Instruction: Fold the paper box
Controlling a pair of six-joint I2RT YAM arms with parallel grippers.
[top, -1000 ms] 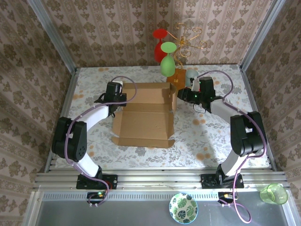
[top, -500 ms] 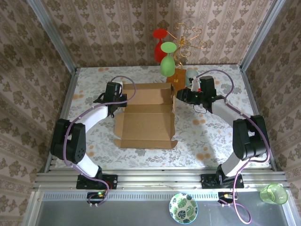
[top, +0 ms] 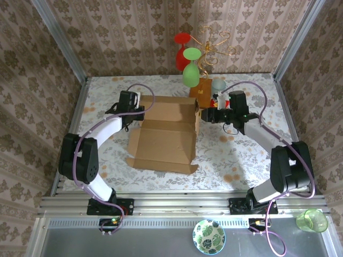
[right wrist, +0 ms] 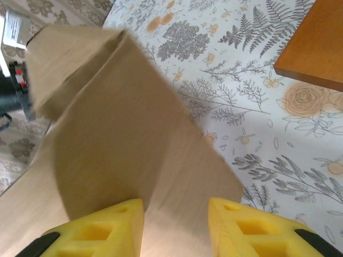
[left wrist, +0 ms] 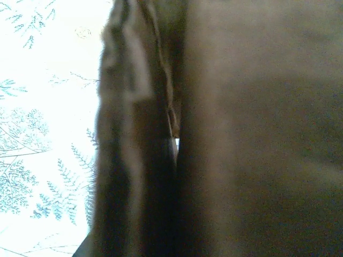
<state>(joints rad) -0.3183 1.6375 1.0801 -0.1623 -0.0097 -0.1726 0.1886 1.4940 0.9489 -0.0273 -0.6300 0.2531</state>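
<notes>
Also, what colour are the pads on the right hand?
Bright yellow pads on the right hand; right wrist view shows them best.

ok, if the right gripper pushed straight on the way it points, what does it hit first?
The paper box. The right gripper points at the box's raised right side panel, and its jaws stand open with cardboard directly ahead between them. Contact would probably come almost at once, though depth is hard to judge.

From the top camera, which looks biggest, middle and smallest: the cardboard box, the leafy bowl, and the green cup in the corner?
1. paper box, by far the biggest.
2. leafy bowl.
3. green cup, only slightly smaller than the bowl, so those two are close.
</notes>
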